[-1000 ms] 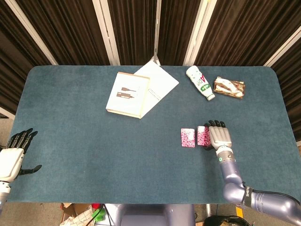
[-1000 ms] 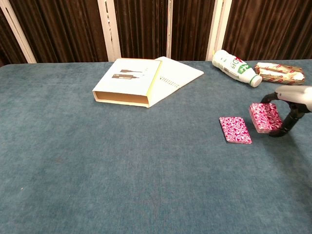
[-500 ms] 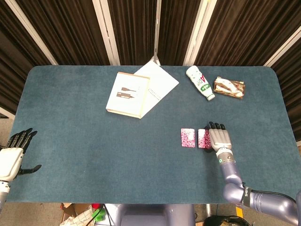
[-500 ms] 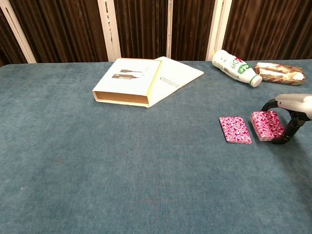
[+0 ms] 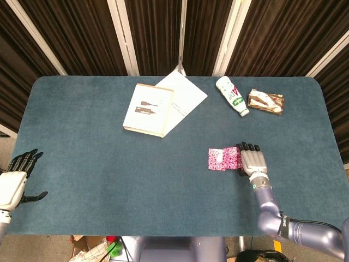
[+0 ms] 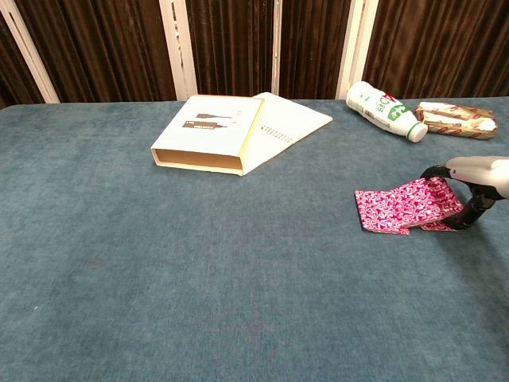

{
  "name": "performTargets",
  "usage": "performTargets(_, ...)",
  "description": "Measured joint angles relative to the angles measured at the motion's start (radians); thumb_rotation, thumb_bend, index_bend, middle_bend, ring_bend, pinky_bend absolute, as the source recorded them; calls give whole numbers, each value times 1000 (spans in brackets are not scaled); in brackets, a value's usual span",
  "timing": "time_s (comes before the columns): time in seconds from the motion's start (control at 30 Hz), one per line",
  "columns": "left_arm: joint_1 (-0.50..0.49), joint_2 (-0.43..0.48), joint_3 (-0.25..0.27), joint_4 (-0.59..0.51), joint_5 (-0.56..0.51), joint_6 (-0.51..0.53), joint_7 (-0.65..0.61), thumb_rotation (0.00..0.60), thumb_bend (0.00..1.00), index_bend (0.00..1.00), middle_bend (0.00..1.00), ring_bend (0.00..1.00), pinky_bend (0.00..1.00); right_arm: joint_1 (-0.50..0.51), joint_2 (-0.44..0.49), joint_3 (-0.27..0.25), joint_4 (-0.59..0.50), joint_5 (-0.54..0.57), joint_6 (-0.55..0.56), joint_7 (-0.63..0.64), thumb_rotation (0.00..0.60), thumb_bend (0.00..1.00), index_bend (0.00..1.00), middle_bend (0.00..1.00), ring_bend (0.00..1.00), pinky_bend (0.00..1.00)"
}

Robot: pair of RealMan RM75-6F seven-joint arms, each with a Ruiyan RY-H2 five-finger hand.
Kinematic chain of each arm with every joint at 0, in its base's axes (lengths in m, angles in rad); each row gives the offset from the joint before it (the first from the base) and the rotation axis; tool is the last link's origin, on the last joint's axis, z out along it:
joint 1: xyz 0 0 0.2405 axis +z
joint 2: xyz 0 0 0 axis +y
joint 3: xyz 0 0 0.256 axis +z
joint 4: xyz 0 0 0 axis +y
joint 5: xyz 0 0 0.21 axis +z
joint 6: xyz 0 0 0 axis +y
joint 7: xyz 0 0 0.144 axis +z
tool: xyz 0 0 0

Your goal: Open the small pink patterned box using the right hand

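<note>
Right hand on pink box

Right hand (image 5: 252, 160) pinches one pink box piece (image 6: 420, 203), tilted onto the second piece (image 6: 380, 216), right of desk (image 5: 82, 153) centre. Left hand (image 5: 16, 179) spread, holding nothing, at desk's left edge.

**Right hand low on the bench, left hand idle at the edge**

The right hand (image 5: 252, 160) lies palm-down near the front right of the bench (image 5: 82, 136), its dark fingers (image 5: 249, 147) pointing away from the robot and its thumb curved down toward the surface in the chest view. Its grey forearm runs back to the lower right corner. The left hand (image 5: 15, 180) hangs off the bench's front left corner, fingers spread, thumb out, holding nothing.
</note>
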Motion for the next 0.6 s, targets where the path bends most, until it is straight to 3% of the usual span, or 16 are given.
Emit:
performTargets(0.37, 1, 2, -2, 0, 0, -4, -1, 600, 72, 0, 0, 0, 0, 15, -1, -15, 14, 57, -14, -25, 600, 456, 0, 0, 0, 0)
performTargets(0.6, 3, 2, -2, 1, 1, -3, -1, 600, 73, 0, 0, 0, 0, 31, 10, -27, -6, 95, -20, -53, 600, 340, 0, 0, 0, 0)
